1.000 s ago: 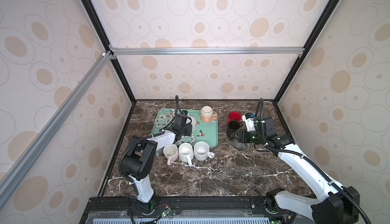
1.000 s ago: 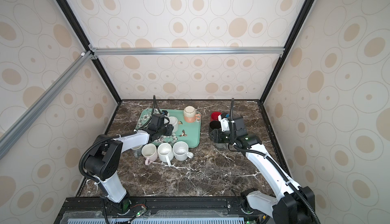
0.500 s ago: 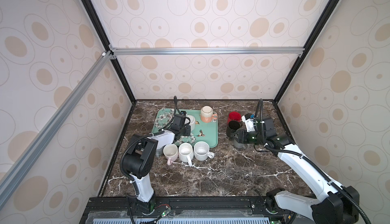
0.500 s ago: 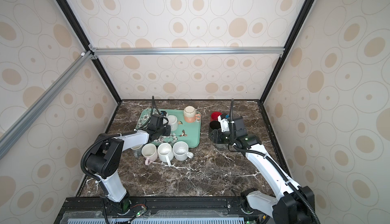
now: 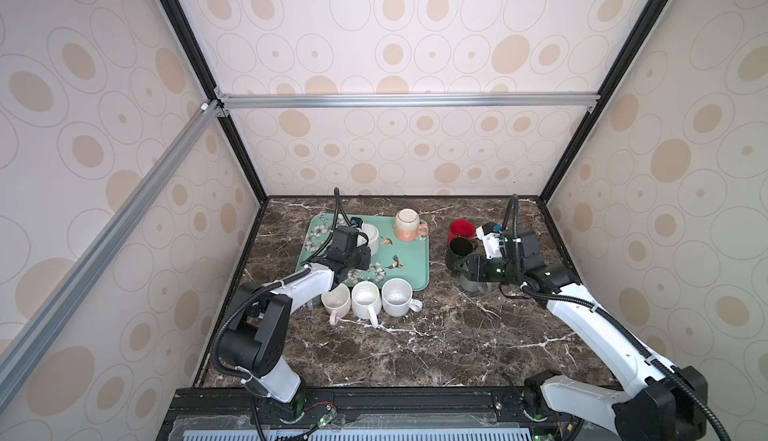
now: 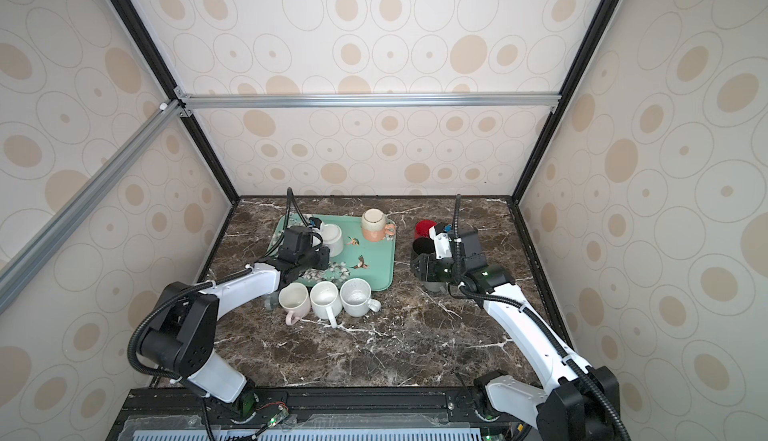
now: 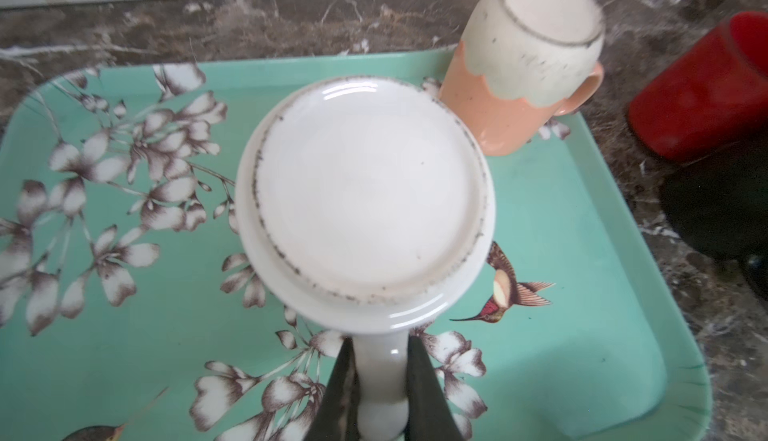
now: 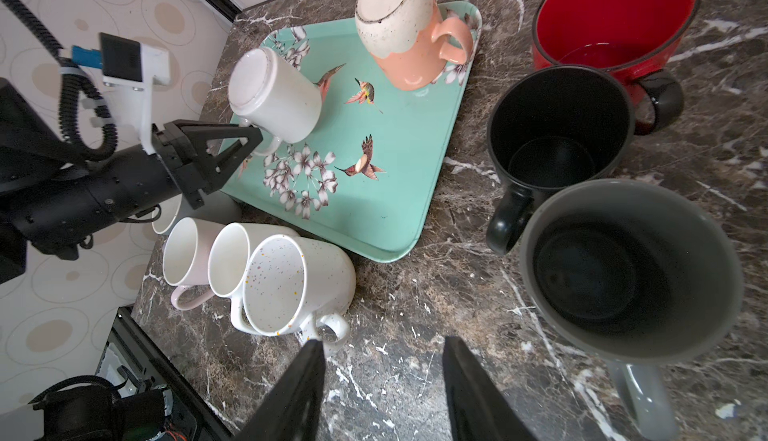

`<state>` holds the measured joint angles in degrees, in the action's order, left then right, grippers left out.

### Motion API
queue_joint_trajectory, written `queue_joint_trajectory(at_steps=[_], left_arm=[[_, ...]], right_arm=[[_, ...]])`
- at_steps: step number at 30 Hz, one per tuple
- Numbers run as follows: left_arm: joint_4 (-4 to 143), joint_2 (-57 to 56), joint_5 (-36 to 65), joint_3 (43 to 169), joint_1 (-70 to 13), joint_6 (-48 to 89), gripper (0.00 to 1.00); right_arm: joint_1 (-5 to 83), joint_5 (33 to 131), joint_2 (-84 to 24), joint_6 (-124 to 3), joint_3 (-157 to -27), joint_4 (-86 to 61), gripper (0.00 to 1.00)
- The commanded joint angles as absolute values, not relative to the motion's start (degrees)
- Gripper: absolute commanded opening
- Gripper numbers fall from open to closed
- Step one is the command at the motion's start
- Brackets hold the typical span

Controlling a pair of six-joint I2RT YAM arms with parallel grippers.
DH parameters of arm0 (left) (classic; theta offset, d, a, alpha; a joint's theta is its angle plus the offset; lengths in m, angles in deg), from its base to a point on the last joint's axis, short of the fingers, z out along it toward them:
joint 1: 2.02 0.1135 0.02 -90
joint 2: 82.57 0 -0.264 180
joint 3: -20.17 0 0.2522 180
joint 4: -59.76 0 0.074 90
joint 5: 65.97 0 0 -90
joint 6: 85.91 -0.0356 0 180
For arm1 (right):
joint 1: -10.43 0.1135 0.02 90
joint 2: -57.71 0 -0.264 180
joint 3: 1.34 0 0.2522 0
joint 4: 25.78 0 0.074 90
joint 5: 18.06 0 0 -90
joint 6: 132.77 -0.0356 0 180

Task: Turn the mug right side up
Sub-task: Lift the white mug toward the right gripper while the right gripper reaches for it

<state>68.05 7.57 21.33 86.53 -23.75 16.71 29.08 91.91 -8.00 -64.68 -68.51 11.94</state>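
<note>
A white mug (image 7: 365,194) is held upside down, base up, just over the mint floral tray (image 7: 561,231); both top views show it (image 5: 371,237) (image 6: 333,237). My left gripper (image 7: 380,380) is shut on its handle, one dark finger on each side. The right wrist view shows those fingertips (image 8: 249,140) at the handle. A peach-and-cream mug (image 7: 523,69) stands upside down at the tray's far corner. My right gripper (image 8: 382,376) hangs open over bare marble beside a grey mug (image 8: 627,264), holding nothing.
Three pale mugs (image 5: 336,299) (image 5: 365,297) (image 5: 397,295) stand upright in a row at the tray's front edge. Right of the tray, a red mug (image 5: 461,229), a black mug (image 5: 459,248) and the grey mug (image 5: 471,283) stand upright. Walls enclose the table.
My left gripper has shut on the white mug's handle. The right arm has barely moved.
</note>
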Motion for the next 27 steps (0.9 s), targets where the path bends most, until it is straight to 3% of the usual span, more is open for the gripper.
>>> queue_joint_trajectory(at_steps=[1, 16, 27], left_arm=[[61.00, 1.29, 19.60, 86.81, -23.73, 13.70, 0.00], [42.63, -23.25, 9.57, 72.50, -23.51, 17.61, 0.00], [30.75, -28.35, -0.34, 68.55, -23.04, 28.70, 0.00]], right_arm=[[29.03, 93.13, -6.57, -66.09, -67.44, 10.43, 0.50], [29.30, 103.80, -3.29, -73.47, -64.27, -4.90, 0.50], [33.93, 110.50, -6.21, -80.61, -64.45, -21.56, 0.51]])
